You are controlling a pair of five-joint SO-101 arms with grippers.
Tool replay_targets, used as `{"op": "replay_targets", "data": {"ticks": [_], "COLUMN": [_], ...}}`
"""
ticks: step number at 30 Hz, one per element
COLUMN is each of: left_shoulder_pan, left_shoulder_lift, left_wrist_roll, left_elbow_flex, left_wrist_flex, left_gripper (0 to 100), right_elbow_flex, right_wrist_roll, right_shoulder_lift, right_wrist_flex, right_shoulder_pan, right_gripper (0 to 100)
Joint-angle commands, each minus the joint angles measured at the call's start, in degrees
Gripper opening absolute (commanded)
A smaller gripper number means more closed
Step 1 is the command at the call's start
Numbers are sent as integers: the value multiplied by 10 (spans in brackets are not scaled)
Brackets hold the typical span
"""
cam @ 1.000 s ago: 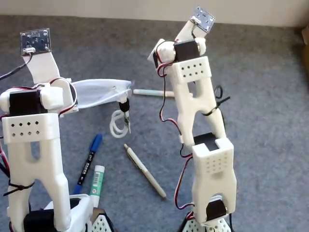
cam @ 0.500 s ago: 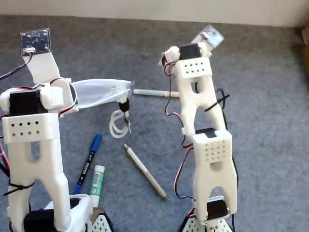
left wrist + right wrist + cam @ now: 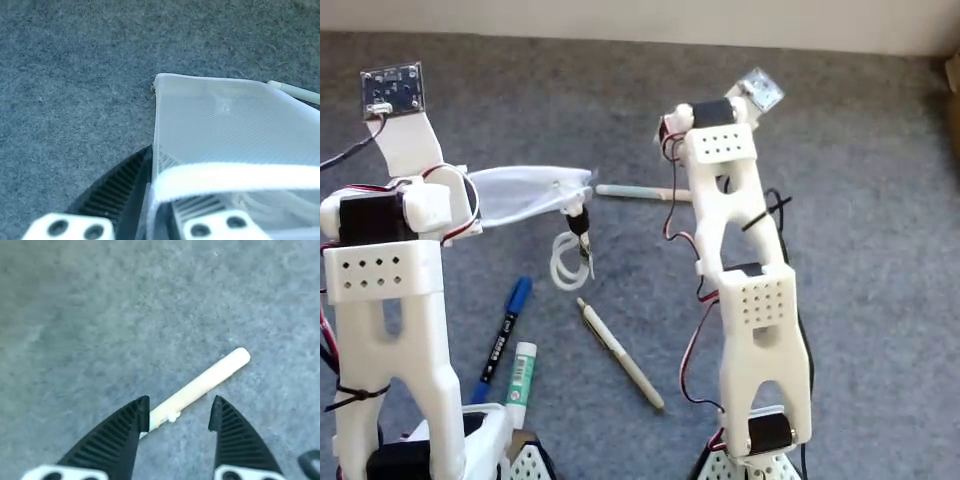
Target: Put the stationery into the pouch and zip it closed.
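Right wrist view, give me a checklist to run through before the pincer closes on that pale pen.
1. Right pincer open: ok.
2. Pale pen lined up inside its gap: not yet.
3. Right pincer low enough to grip the pen: cannot tell.
4. Left pincer shut on the pouch: ok.
5. Pouch mouth open for the pen: cannot tell.
6. Blue marker and beige pen lying apart from the pale pen: ok.

Pouch upper left of centre; pale pen just right of it. Marker, capped stick lower left; long pen lower centre.
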Motion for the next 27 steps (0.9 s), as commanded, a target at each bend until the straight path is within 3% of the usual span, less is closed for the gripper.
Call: {"op": "replay_targets", "data": {"ticks": [1,27], "left_shoulder_pan": [-5,-5], "left_shoulder_lift": [5,8], "left_wrist_roll": [4,4], "left_elbow_flex": [7,7], "left_wrist_flex": [-11,-8], "left_gripper": [11,11], "right_elbow_flex": [-12,-13], "right_wrist_roll": [-31,-38], "right_shoulder_lift": [-15,52], "right_wrist_flex": [-2,-3], "right_shoulder_pan": [1,-28], "right_gripper": [188,187]}}
